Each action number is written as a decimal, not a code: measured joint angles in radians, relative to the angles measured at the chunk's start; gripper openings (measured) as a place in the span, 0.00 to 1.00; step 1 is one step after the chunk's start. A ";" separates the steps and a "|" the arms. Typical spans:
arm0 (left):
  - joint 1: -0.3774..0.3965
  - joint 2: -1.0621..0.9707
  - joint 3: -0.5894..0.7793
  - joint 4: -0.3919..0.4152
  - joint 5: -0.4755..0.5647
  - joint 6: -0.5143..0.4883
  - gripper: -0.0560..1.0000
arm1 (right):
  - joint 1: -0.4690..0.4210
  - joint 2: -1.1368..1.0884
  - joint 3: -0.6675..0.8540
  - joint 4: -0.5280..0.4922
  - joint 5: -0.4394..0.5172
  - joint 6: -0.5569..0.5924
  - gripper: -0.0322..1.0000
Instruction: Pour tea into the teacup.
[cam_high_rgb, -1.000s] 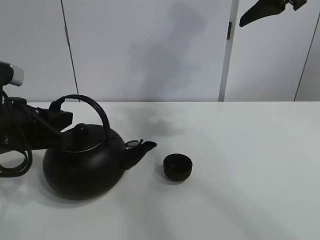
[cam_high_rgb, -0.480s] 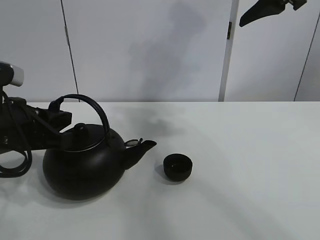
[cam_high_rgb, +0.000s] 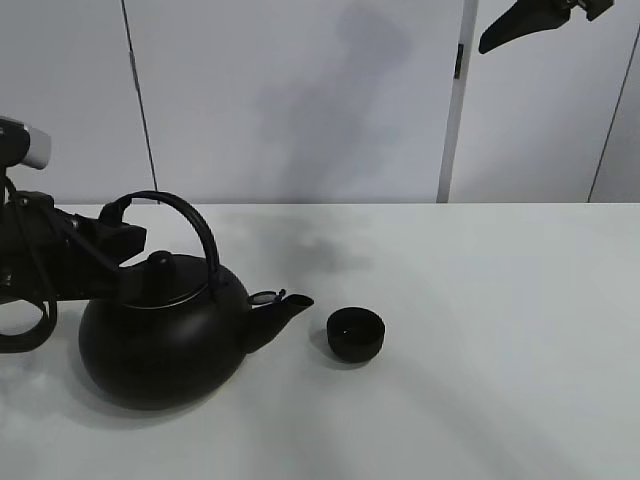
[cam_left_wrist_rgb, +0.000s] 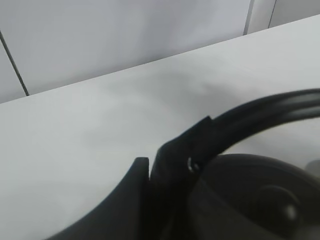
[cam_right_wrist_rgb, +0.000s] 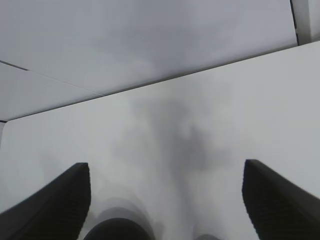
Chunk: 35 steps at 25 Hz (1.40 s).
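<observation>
A big round black kettle (cam_high_rgb: 165, 340) stands left of centre, its spout (cam_high_rgb: 285, 302) pointing right at the teacup. The teacup (cam_high_rgb: 356, 333) is a small matte black handleless cup, upright on the white table (cam_high_rgb: 480, 330), a short gap right of the spout tip. My left gripper (cam_high_rgb: 122, 238) is shut on the left end of the kettle's arched handle (cam_high_rgb: 190, 215). The left wrist view shows its fingers (cam_left_wrist_rgb: 170, 160) clamped on the handle (cam_left_wrist_rgb: 265, 110) above the lid (cam_left_wrist_rgb: 265, 200). My right gripper (cam_high_rgb: 530, 25) hangs high at the top right, open and empty (cam_right_wrist_rgb: 167, 200).
A pale panelled wall (cam_high_rgb: 300, 100) runs behind the table's far edge. A dark blurred shape (cam_right_wrist_rgb: 117, 230) shows low in the right wrist view between the fingers; I cannot tell what it is.
The kettle has shifted slightly left and lower with my left gripper, and its spout tip has dropped a little. The teacup and the right gripper have not moved.
</observation>
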<state>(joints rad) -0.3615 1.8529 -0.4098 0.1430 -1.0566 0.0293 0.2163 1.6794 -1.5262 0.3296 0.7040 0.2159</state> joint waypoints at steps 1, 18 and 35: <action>0.000 -0.004 0.000 0.002 0.005 0.000 0.16 | 0.000 0.000 0.000 0.000 0.000 0.000 0.58; -0.009 -0.040 -0.148 0.095 0.062 0.000 0.15 | 0.000 0.000 0.000 0.000 0.000 0.000 0.58; -0.032 -0.040 -0.278 0.105 0.264 0.007 0.15 | 0.000 0.000 0.000 0.000 -0.001 0.000 0.58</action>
<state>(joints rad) -0.3931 1.8129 -0.6874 0.2479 -0.7930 0.0362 0.2163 1.6794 -1.5262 0.3296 0.7029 0.2159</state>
